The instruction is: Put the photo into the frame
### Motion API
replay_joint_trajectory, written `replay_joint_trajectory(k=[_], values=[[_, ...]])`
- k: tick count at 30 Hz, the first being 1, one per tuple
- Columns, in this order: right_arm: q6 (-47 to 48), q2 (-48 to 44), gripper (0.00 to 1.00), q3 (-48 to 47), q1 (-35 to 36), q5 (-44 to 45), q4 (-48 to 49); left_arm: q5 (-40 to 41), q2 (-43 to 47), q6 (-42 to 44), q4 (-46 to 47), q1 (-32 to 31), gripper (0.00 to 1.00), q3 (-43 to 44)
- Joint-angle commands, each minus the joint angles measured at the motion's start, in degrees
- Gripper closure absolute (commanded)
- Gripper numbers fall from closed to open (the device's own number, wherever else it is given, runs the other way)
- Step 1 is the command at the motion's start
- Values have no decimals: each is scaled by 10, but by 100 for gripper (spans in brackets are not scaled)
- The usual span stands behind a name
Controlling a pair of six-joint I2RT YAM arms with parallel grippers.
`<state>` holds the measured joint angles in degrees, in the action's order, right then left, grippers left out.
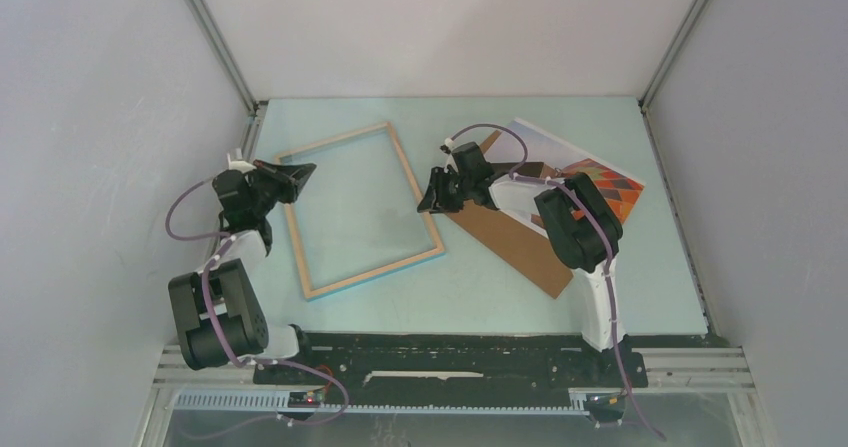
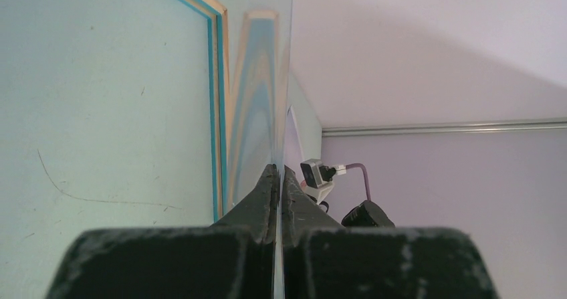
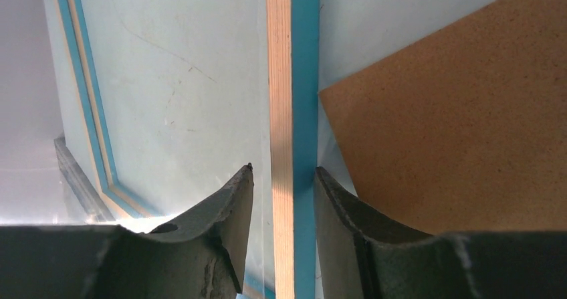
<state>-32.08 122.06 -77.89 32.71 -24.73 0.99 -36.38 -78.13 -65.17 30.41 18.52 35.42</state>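
Table (image 1: 480,287), pale teal, boxed by white walls (image 1: 100,117). Left gripper (image 1: 305,172): jaws pinched shut on a thin clear pane (image 2: 284,112). Right of them the frame (image 1: 376,272) lies flat, long axis near-to-far, far end leaning left. Right gripper (image 1: 428,202): jaws apart, astride its right rail. Right of those, the photo (image 1: 575,157) lies picture-up, overlapping a brown board (image 1: 510,237).

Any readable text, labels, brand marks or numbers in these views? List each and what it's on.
None readable in any view.
The photo shows only coloured shapes, no lettering.
The frame and the brown board are plain, with no print or label.
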Motion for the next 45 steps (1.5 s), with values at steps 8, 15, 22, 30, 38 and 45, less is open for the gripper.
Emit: replay_joint_trajectory(k=[8, 15, 22, 30, 38, 45], values=[[-1, 14, 55, -27, 6, 1, -6, 7, 31, -23, -32, 5, 100, 9], [-2, 12, 55, -27, 6, -2, -6, 9, 44, -44, 6, 5, 100, -31], [-6, 13, 55, -28, 2, -11, -4, 13, 57, -45, 19, 6, 100, -51], [-16, 26, 59, -35, 2, -26, 2, 7, 48, -51, 45, 6, 100, -77], [-16, 29, 63, -36, 2, -28, 2, 32, 55, -72, 54, 6, 100, -101], [-17, 35, 64, -41, 1, -32, 0, 5, 51, -75, 92, 6, 100, -97]])
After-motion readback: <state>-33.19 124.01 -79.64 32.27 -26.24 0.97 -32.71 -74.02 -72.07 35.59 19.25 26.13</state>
